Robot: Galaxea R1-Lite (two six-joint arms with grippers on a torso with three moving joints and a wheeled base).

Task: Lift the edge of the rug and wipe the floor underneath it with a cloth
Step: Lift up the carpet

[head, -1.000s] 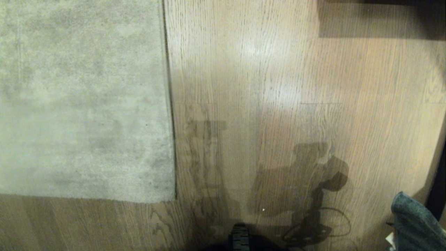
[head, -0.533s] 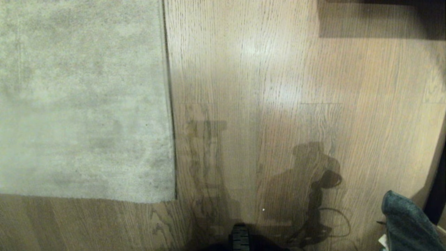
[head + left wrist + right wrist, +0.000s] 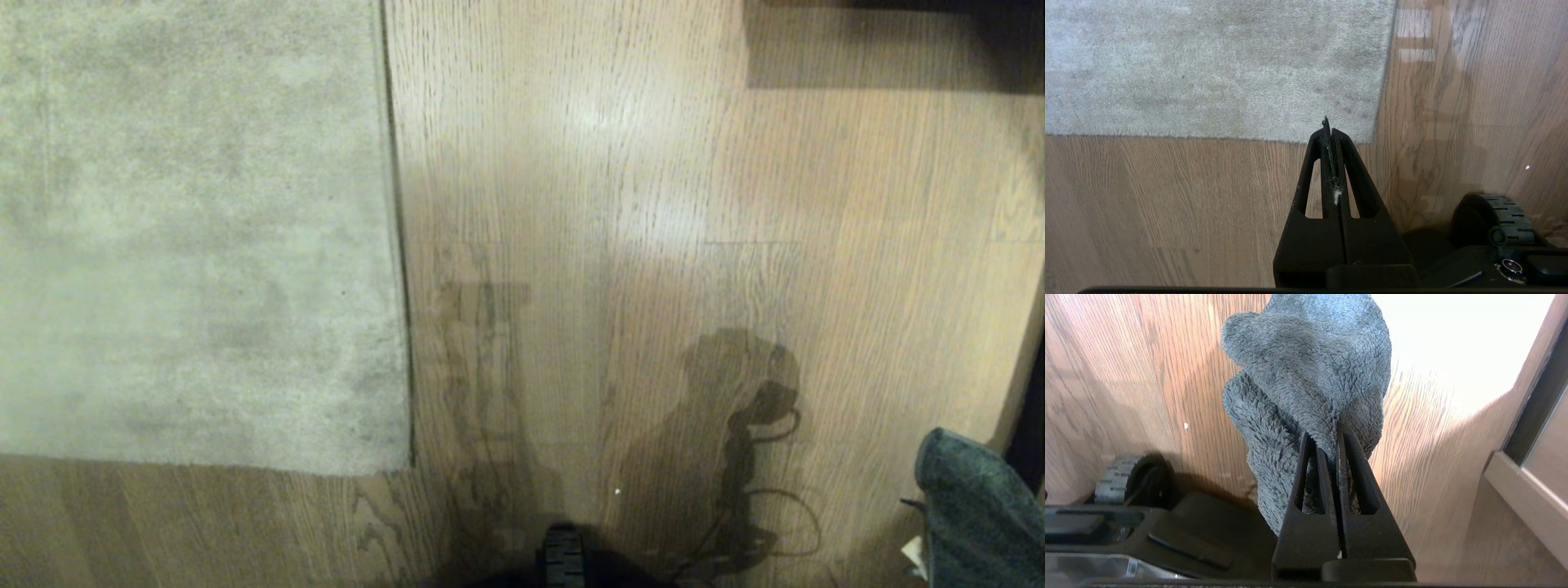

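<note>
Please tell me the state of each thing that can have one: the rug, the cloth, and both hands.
Rug edge: lying flat on the floor, not lifted.
Cloth: bunched, pinched in the right hand.
Right hand: shut on the cloth.
Left hand: shut, empty, near the rug corner.

The head view is dim and soft, with a hazy, low-contrast look. Two pale sheens of glare lie on the floor [image 3: 620, 163] toward 12 o'clock, and a dark shadow block fills the 1 o'clock corner. Shadows of the arms and cables spread over the planks at 6 and 5 o'clock. The rug [image 3: 196, 237] looks mottled and grainy. In the right wrist view, light blows the floor out to white at 1 o'clock, while the cloth [image 3: 1306, 375] stays sharp.
</note>
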